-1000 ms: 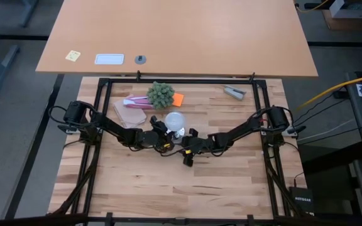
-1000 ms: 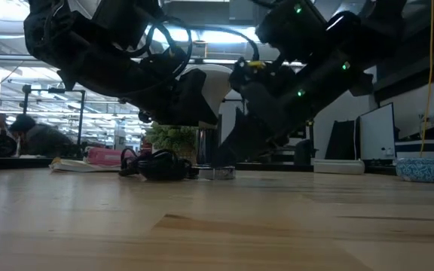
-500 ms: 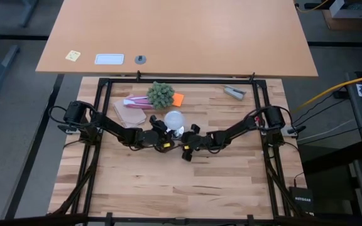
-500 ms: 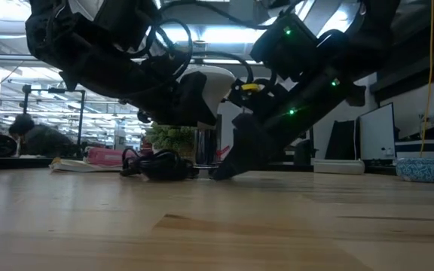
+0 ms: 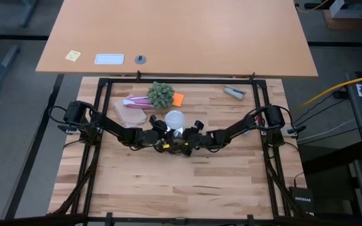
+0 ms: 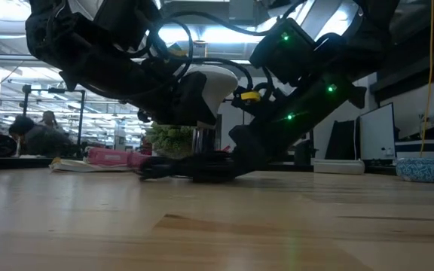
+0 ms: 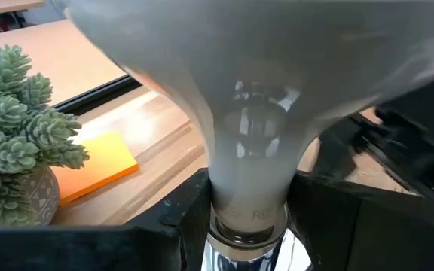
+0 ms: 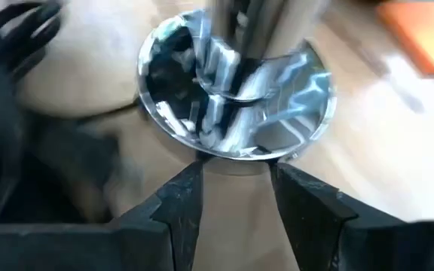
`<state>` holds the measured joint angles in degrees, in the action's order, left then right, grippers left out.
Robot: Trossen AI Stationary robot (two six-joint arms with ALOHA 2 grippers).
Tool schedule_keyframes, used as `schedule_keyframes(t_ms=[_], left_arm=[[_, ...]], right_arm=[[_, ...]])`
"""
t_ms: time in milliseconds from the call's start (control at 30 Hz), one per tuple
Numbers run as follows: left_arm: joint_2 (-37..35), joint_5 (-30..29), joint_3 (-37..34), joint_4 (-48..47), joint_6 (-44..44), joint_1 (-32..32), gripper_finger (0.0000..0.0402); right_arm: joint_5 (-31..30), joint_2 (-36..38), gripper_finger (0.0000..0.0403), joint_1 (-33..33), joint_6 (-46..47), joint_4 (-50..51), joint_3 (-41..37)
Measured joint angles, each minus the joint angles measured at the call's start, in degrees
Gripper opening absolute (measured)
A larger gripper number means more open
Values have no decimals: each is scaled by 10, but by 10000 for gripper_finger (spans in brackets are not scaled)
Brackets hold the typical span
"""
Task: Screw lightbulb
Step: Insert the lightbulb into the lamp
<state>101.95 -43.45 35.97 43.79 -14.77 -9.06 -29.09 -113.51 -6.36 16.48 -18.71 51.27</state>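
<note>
The frosted white lightbulb (image 5: 175, 118) stands upright, dome up, in my left gripper (image 5: 167, 130) near the table's middle. It also shows in the low view (image 6: 211, 81). Its grey screw base (image 6: 206, 147) points down at the silver socket disc (image 8: 236, 98) lying on the table. Whether the base is in the socket is hidden. My right gripper (image 5: 183, 140) is low at the table on the disc's near right side, open. Its fingertips (image 8: 193, 175) stand at the disc's rim. My left gripper pinches the bulb's narrow white neck (image 7: 247, 192) just above the metal base, between its two fingers (image 7: 191, 207). The fingers come level from the table's left. The bulb stands upright with its dome above the fingers. I cannot tell whether my right gripper touches the socket disc's rim.
A potted succulent (image 5: 161, 94), an orange sticky note (image 5: 178, 99) and a pink thing on a board (image 5: 131, 103) lie just beyond the bulb. A grey object (image 5: 234, 91) lies at the far right. A black frame rail (image 5: 181, 80) edges the table.
My right gripper has moved down to the table and toward the socket disc under the bulb, from the near right side. My left gripper has kept still with the bulb upright.
</note>
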Motion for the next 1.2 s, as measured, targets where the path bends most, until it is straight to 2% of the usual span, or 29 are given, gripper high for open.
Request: schedule_keyframes(t_ms=[400, 767, 967, 1200], left_arm=[[0, 2, 0, 0, -1, 0, 150], [0, 9, 0, -4, -7, -1, 150], [0, 6, 0, -9, -16, -1, 150], [0, 4, 0, -11, -17, -1, 150]], right_arm=[[-18, 5, 168, 0, -2, 21, 0], [-16, 71, 168, 0, -4, 107, 0], [44, 95, 168, 0, -2, 111, 0], [206, 99, 168, -5, 41, 78, 0]])
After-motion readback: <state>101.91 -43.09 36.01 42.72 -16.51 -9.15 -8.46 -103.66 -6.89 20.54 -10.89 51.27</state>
